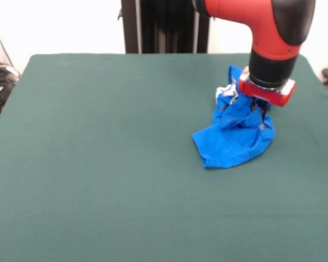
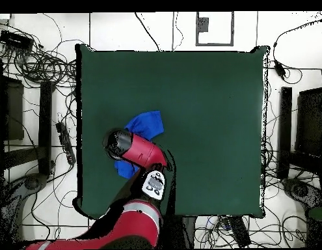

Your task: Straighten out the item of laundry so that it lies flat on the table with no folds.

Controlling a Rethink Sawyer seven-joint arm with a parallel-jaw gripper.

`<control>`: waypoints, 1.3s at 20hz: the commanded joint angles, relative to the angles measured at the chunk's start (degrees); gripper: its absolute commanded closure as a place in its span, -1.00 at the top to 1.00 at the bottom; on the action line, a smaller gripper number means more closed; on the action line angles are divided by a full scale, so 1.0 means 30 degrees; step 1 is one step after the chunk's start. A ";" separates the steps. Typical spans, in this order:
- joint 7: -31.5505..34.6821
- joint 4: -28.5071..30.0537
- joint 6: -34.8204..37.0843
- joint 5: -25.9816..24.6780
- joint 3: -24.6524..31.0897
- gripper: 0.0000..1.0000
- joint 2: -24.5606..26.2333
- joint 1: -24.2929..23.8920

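Pressing down at the desk's (image 1: 98, 164) three o'clock, the tool (image 1: 259, 106) sinks into the bunched laundry (image 1: 232, 142); I cannot tell its opening, presumably seeking an edge to spread.

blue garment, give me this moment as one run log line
laundry: bunched, part lifted | pincer: down in the cloth, grip state hidden | table: garment near robot's side edge | flat: not yet
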 commanded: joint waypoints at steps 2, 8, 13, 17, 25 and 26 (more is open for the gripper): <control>0.6190 0.2133 -0.0519 0.1529 0.2315 -1.00 -0.0692 0.1069; 0.9695 0.1978 0.2995 0.1879 0.1051 -1.00 -0.2581 0.2864; 1.2849 0.1022 0.4162 0.2374 0.0862 -1.00 -0.2807 0.4022; 1.4297 0.0810 0.3124 0.3470 0.1716 -1.00 -0.2540 0.4335; 1.2295 0.2730 -0.2302 0.3422 0.3694 -1.00 -0.1267 0.3080; 1.1711 0.2931 -0.3356 0.2926 0.3934 -1.00 -0.0956 0.2620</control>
